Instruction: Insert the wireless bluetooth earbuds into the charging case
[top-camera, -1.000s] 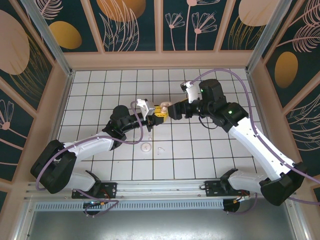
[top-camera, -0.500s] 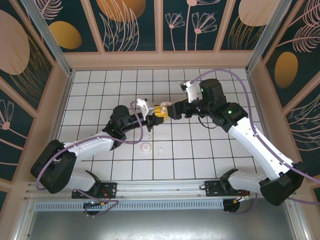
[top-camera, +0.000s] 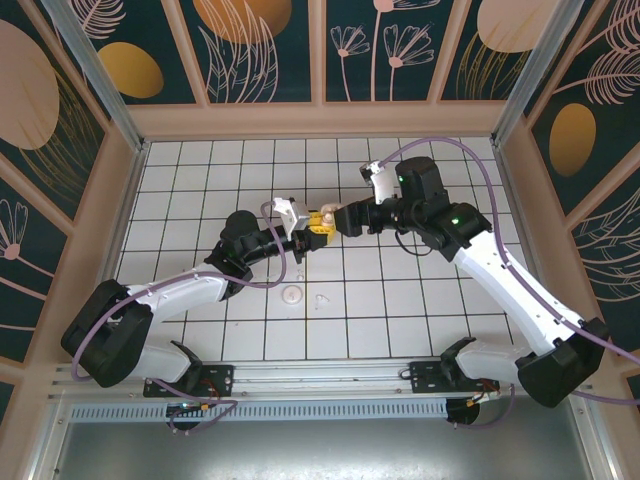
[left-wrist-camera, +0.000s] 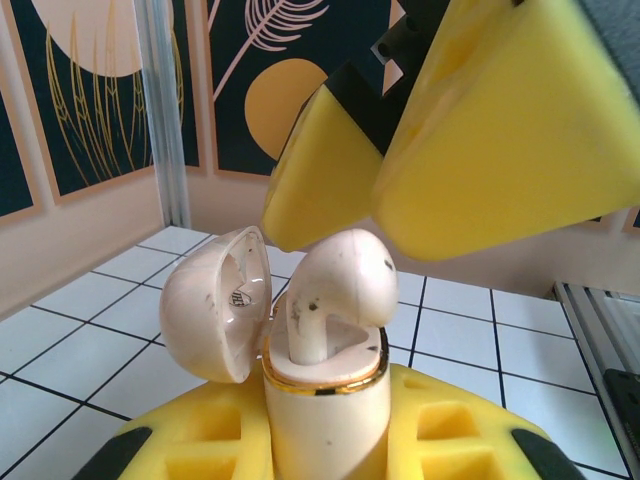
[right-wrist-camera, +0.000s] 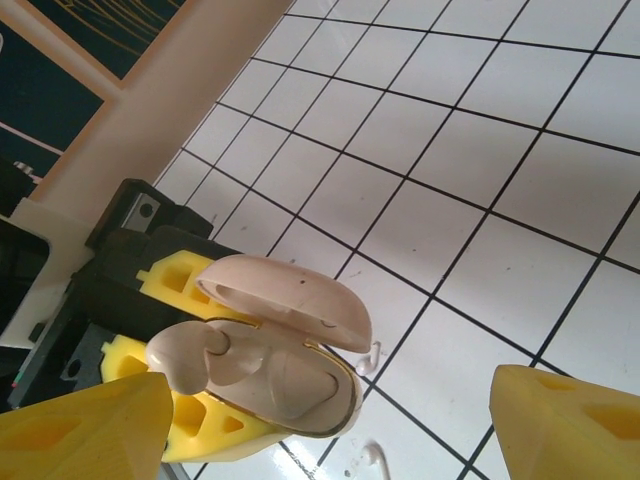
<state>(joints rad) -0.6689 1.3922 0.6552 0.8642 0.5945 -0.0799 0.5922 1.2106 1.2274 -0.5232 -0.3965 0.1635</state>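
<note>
Change: the right arm has edged a little toward the left arm, bringing the right gripper closer over the case; the left arm is unmoved.
Charging case: pale cream, gold-rimmed, flecked with dark specks, upright, lid swung open sideways.
Earbud: stem down in a case socket, rounded head above the rim.
Left gripper: clamped on the case body, held above the mid-table tiles.
Right gripper: jaws wide, yellow fingers straddling the earbud from above; contact unclear.
</note>
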